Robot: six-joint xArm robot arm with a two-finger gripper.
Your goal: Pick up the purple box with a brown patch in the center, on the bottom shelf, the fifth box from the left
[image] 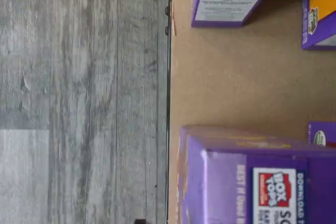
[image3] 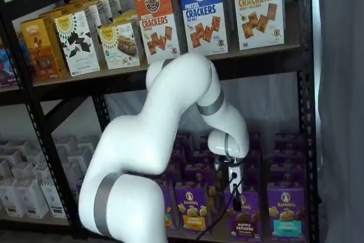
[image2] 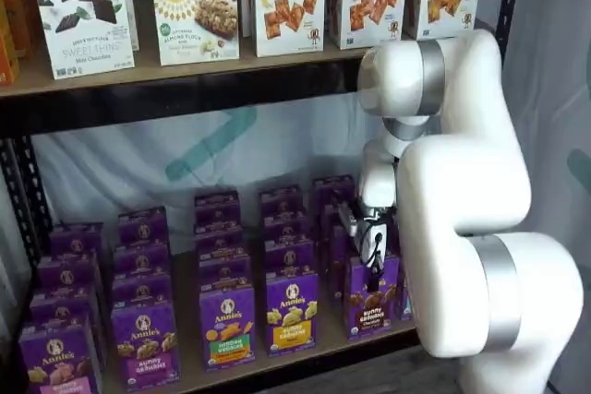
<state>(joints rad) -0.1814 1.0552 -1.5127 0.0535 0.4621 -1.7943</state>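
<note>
The purple box [image2: 369, 305] with brown bunny crackers and a brown band stands upright at the front of the bottom shelf [image2: 187, 339], in both shelf views [image3: 245, 218]. My gripper [image2: 373, 263] hangs low in front of its face, also seen in a shelf view [image3: 233, 185]. Only its black fingers and a cable show, side-on, so I cannot tell whether it is open. The wrist view shows the tan deck [image: 236, 82] and, close up, a purple carton top [image: 252, 182] with a Box Tops label.
Rows of purple cartons fill the deck; a yellow-cracker one [image2: 292, 311] stands just left of the target and a teal-band one [image3: 286, 211] to its right. The upper deck's black beam [image2: 185, 89] runs overhead. Grey plank floor [image: 79, 98] lies beyond the shelf edge.
</note>
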